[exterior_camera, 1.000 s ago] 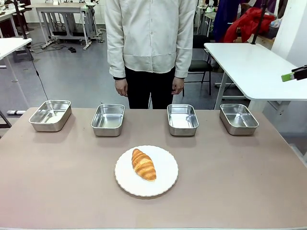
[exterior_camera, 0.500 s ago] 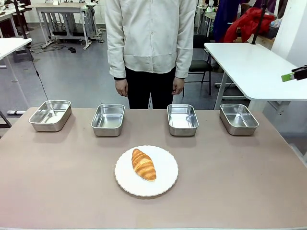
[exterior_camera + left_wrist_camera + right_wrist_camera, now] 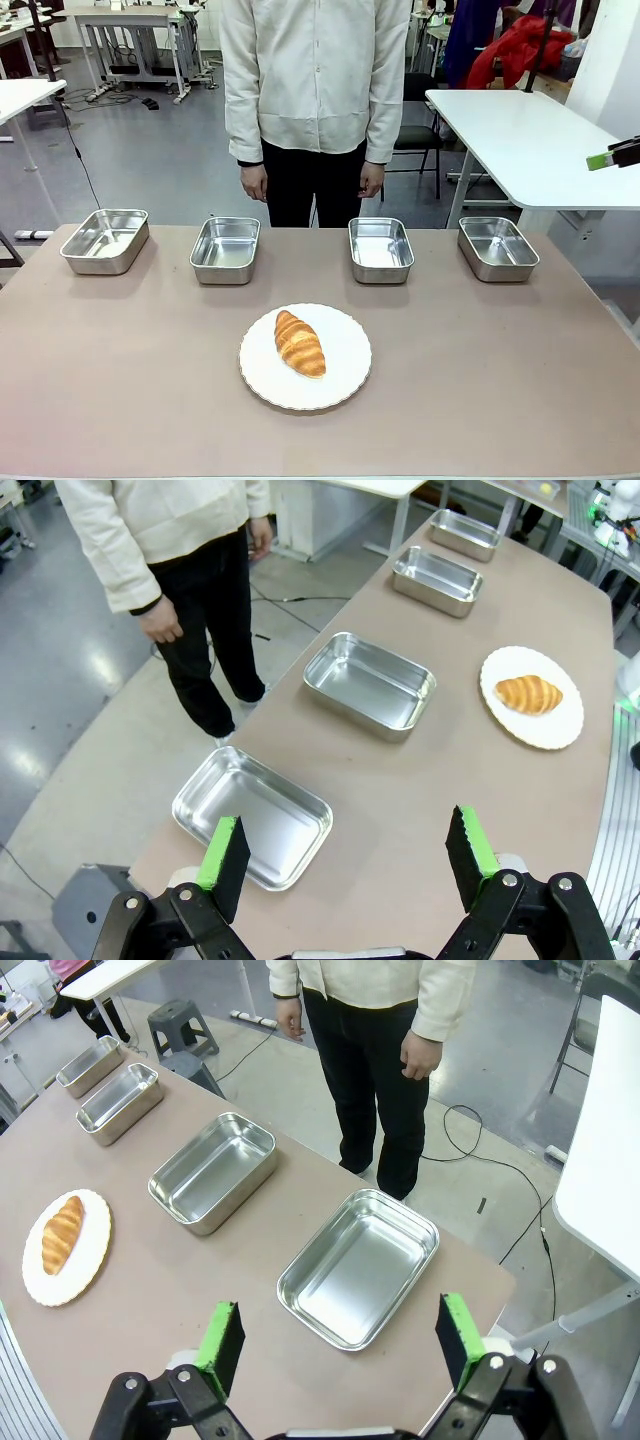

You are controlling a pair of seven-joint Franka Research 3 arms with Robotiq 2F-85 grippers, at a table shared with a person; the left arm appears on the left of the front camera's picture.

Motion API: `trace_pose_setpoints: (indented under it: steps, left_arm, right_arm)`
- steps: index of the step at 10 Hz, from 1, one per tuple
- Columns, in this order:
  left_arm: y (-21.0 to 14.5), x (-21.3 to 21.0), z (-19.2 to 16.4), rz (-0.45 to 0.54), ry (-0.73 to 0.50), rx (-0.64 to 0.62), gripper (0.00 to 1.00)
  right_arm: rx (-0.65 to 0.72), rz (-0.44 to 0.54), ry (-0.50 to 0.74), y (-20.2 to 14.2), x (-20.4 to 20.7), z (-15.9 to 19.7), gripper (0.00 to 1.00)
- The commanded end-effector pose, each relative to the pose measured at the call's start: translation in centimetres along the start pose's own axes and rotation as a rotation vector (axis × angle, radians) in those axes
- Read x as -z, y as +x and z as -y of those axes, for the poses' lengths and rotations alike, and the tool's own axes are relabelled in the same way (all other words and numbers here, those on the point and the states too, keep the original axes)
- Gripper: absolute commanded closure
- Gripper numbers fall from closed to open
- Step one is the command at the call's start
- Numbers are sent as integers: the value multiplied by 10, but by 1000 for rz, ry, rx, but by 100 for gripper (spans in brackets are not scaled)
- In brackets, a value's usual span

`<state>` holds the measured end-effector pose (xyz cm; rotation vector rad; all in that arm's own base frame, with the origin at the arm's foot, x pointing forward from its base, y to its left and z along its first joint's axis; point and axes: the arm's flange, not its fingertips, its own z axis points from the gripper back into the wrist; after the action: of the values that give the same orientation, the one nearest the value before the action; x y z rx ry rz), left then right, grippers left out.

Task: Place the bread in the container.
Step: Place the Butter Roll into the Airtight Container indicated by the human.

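The golden-brown ridged croissant is seated on the round white plate, near the middle of the near edge of the brown table surface. Four shallow rectangular stainless-steel pans are lined up along the far edge, all empty. The left gripper and right gripper are set with jaws spread wide and nothing between them. No step is judged completed: grasp, transfer and release into a pan are outstanding.
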<state>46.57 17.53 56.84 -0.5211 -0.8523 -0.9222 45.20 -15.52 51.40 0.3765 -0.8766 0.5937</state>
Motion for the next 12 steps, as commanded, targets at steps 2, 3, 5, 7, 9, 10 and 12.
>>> trace_pose_setpoints:
  steps: [2, 3, 5, 7, 9, 10, 12]
  left_arm:
    - [1, -1, 2, 4, -7, 7, 0]
    - [1, -1, 2, 4, -7, 7, 0]
    - [1, -1, 2, 4, -7, 7, 0]
    - [1, -1, 2, 4, -7, 7, 0]
    - [1, -1, 2, 4, -7, 7, 0]
    - [1, -1, 2, 4, -7, 7, 0]
    - [1, -1, 2, 4, -7, 7, 0]
  right_arm:
    - [0, 12, 4, 0, 0, 0, 0]
    - [0, 12, 4, 0, 0, 0, 0]
    - [0, 12, 4, 0, 0, 0, 0]
    - [0, 12, 4, 0, 0, 0, 0]
    - [0, 12, 4, 0, 0, 0, 0]
    - [0, 12, 4, 0, 0, 0, 0]
    - [0, 12, 4, 0, 0, 0, 0]
